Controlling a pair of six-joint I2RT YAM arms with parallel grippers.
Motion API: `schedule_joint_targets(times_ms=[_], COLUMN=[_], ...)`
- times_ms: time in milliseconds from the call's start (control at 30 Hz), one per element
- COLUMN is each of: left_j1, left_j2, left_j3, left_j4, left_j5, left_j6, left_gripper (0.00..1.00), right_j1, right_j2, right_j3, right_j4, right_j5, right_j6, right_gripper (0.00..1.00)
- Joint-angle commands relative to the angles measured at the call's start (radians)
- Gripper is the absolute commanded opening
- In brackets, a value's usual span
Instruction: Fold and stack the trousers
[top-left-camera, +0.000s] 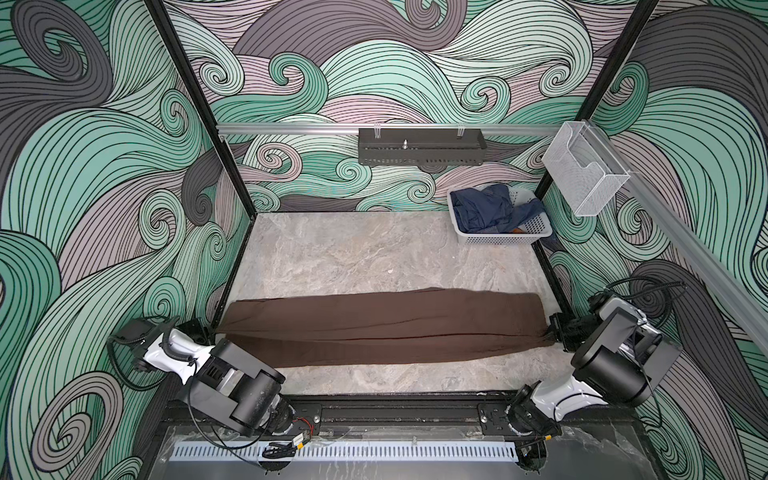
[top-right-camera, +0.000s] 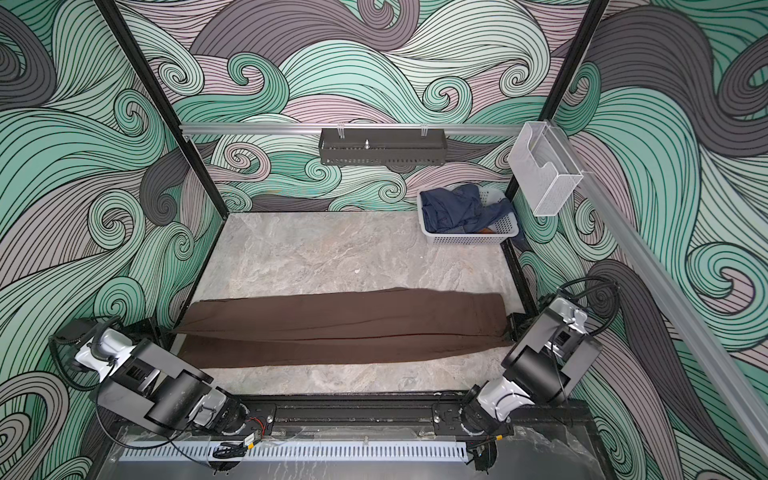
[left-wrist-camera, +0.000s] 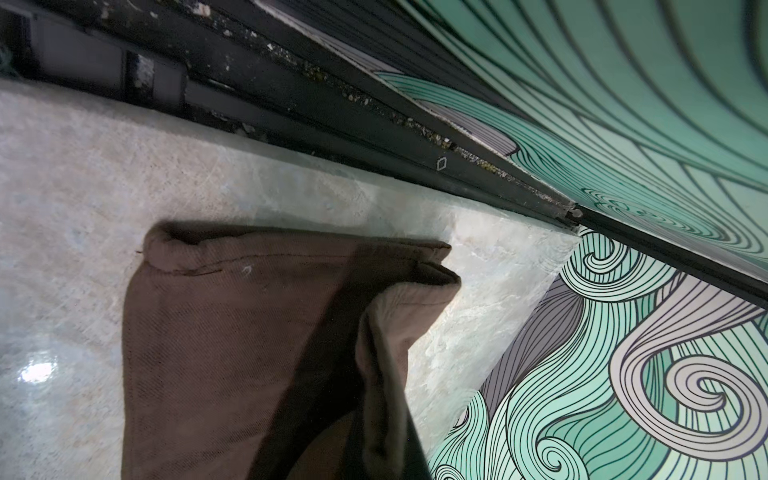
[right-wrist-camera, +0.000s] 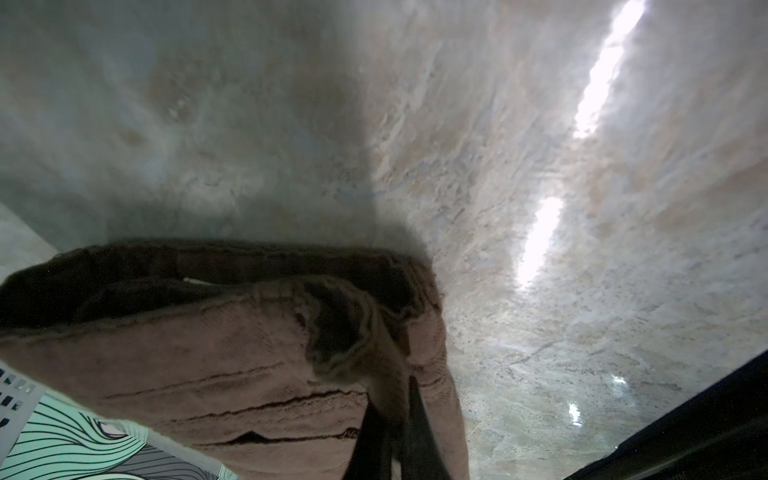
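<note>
**Two grippers pinching opposite ends of the brown trousers**

Folded lengthwise into one long band, the trousers (top-left-camera: 382, 328) lie on the near half of the marbled tabletop (top-left-camera: 374, 257). Their long axis runs side to side, nearly from the left edge of the table to the right edge. In both top views a long crease follows that axis through the middle of the band, and the cloth narrows toward the right end.

The end on the left shows a stitched hem in the left wrist view (left-wrist-camera: 266, 266), with the layers lying flat on the table and one corner drawn up from them. The end on the right is thicker and bunched into gathered folds in the right wrist view (right-wrist-camera: 257, 353).

The left gripper (top-left-camera: 205, 330) sits at the left table edge, right at the left end of the band. Its jaws are closed, with a raised corner of brown cloth pinched between them (left-wrist-camera: 374, 449). The right gripper (top-left-camera: 556, 331) sits at the right table edge against the opposite tip. It is likewise closed tight on a fold of the bunched cloth (right-wrist-camera: 395, 449).

Well apart from the trousers, in the far right corner, a pale slotted basket (top-left-camera: 498, 239) holds crumpled navy garments (top-left-camera: 482, 208).
</note>
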Motion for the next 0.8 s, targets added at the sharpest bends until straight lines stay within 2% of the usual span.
schedule_joint_targets(times_ms=[0, 167, 333, 367, 433, 500, 600, 633, 667, 733, 767], left_j1=[0.016, 0.025, 0.029, 0.029, 0.029, 0.029, 0.026, 0.026, 0.023, 0.013, 0.005], left_j2=[0.019, 0.034, 0.022, 0.019, 0.011, 0.003, -0.013, -0.019, -0.026, -0.039, -0.045], left_j3=[-0.029, -0.051, -0.046, -0.045, -0.042, -0.036, -0.017, -0.011, -0.001, 0.019, 0.027], left_j4=[0.052, 0.059, 0.048, 0.047, 0.047, 0.04, 0.022, 0.011, 0.001, -0.016, -0.023], left_j5=[-0.03, -0.035, -0.036, -0.032, -0.019, -0.008, 0.005, 0.004, 0.004, 0.004, 0.006], left_j6=[0.003, 0.021, 0.018, 0.016, 0.012, 0.008, 0.008, 0.008, 0.008, 0.004, 0.0], left_gripper=[0.0, 0.0, 0.0, 0.02, 0.16, 0.37, 0.57, 0.6, 0.64, 0.67, 0.69], right_j1=[-0.003, -0.003, -0.002, 0.001, 0.004, 0.009, 0.026, 0.035, 0.047, 0.073, 0.088], right_j2=[0.02, 0.005, -0.02, -0.029, -0.046, -0.065, -0.097, -0.107, -0.119, -0.139, -0.151], right_j3=[-0.013, -0.014, -0.014, -0.012, -0.006, 0.008, 0.046, 0.063, 0.081, 0.114, 0.13], right_j4=[0.015, 0.015, 0.004, -0.001, -0.017, -0.038, -0.078, -0.094, -0.112, -0.142, -0.155], right_j5=[0.049, 0.057, 0.054, 0.06, 0.072, 0.075, 0.087, 0.096, 0.111, 0.129, 0.131], right_j6=[0.007, 0.007, 0.013, 0.014, 0.017, 0.02, 0.026, 0.029, 0.033, 0.044, 0.05], right_gripper=[0.03, 0.11, 0.36, 0.4, 0.48, 0.55, 0.62, 0.65, 0.75, 0.79, 0.93])
